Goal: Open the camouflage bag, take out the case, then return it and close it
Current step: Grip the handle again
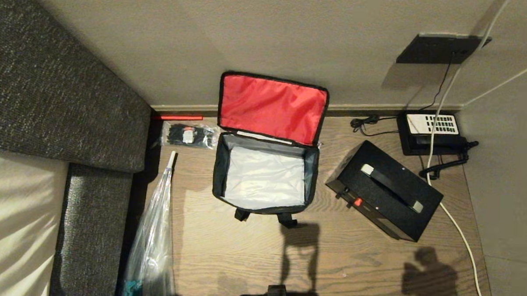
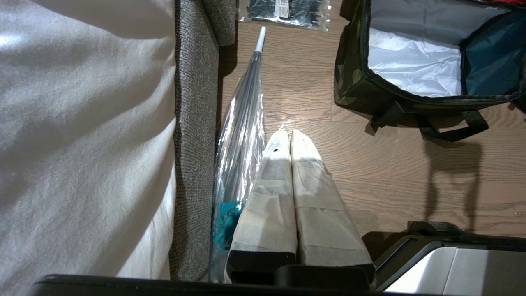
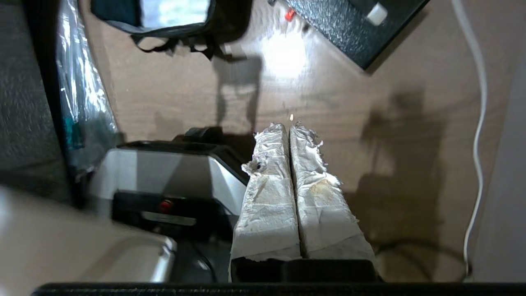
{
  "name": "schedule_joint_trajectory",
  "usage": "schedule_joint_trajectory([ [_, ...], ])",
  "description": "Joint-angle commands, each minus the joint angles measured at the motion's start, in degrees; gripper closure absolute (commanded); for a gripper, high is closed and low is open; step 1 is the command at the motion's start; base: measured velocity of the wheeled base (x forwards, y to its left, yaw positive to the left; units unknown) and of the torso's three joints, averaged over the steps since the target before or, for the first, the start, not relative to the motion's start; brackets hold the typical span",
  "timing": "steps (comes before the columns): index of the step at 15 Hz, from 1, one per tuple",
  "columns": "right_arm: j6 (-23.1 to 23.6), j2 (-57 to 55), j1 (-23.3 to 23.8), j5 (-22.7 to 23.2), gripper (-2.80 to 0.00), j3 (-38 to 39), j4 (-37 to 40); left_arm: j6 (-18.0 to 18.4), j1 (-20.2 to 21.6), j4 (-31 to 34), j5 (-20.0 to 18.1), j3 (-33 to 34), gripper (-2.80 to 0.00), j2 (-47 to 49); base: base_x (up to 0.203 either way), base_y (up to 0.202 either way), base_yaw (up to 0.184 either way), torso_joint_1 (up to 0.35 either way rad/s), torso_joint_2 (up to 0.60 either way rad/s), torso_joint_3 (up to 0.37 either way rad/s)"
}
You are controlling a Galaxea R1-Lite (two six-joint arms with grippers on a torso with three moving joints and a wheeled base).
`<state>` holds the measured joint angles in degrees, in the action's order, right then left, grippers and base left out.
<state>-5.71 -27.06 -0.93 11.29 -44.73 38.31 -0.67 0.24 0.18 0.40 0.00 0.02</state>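
We see the camouflage bag (image 1: 266, 174) already open on the wooden floor, red-lined lid flipped back against the wall, its silver interior bare. The case (image 1: 384, 196) is out, lying flat just beside the bag on the telephone (image 1: 430, 132) side, not touching it. So opening and removal look done; returning the case and closing the bag remain. Left hand (image 2: 286, 135) fingers together, holding nothing, near the bag's front. Right hand (image 3: 289, 129) fingers together, holding nothing, well short of the case.
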Motion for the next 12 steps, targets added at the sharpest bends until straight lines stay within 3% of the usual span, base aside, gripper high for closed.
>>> schedule_joint_trajectory([
  [1, -0.6, -30.0, -0.1, -0.3, 0.00, -5.6, -6.3, 0.0, 0.0, 0.0, 0.0, 0.2, 0.00, -0.1, 0.000, 0.000, 0.000, 0.000, 0.00, 0.000],
  [3, -0.4, -46.6, -0.1, -0.8, 0.00, -7.8, -19.5, 0.0, 0.0, 0.0, 0.0, 0.2, 0.00, -0.1, 0.000, 0.000, 0.000, 0.000, 0.00, 0.000],
  [8, 0.9, -76.1, -1.3, -1.5, 0.00, -5.6, -64.6, 0.0, 0.0, 0.0, 0.0, 0.2, 0.00, -0.1, 0.000, 0.000, 0.000, 0.000, 0.00, 0.000],
  [12, 2.5, -79.9, -6.7, -2.4, 0.00, -0.4, -73.4, 0.0, 0.0, 0.0, 0.0, 0.2, 0.00, -0.1, 0.000, 0.000, 0.000, 0.000, 0.00, 0.000],
])
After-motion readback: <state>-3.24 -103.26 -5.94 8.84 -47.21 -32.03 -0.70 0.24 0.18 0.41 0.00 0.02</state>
